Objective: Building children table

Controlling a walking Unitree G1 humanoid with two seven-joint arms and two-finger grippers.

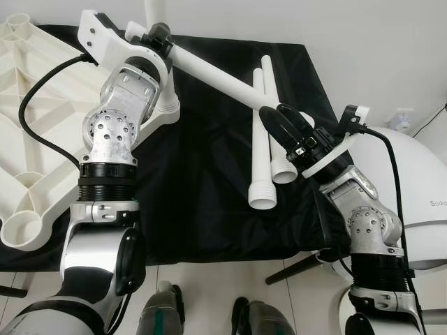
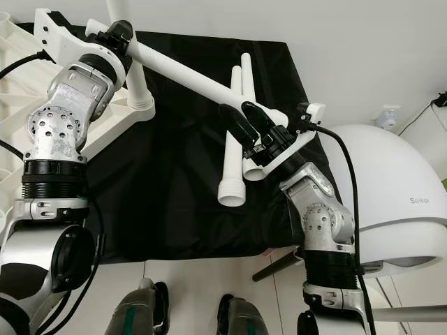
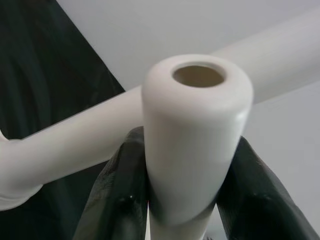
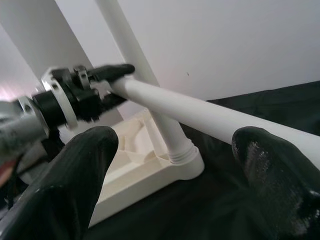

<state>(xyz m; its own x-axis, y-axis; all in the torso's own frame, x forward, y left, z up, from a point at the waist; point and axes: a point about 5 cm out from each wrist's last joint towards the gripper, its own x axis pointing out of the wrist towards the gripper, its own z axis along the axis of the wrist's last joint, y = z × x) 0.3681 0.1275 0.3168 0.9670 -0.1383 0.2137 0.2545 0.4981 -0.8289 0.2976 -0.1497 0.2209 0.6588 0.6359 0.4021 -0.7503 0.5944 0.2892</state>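
Observation:
My left gripper (image 1: 159, 36) is shut on one end of a long white table leg (image 1: 216, 73), held slanting above the black cloth (image 1: 202, 202). In the left wrist view its black fingers (image 3: 120, 190) clamp the leg's hollow end (image 3: 195, 100). My right gripper (image 1: 274, 112) is open at the leg's other end, its fingers (image 4: 85, 165) spread with the leg (image 4: 200, 115) beyond their tips. The upturned white tabletop (image 1: 42, 105) lies at the left, and one leg (image 1: 152, 12) stands upright in its corner socket (image 1: 166, 108).
Two loose white legs (image 1: 263, 150) lie side by side on the cloth under my right gripper. A white domed appliance (image 1: 419, 181) stands close at the right. A dark rod (image 1: 293, 269) lies on the floor near my feet (image 1: 164, 307).

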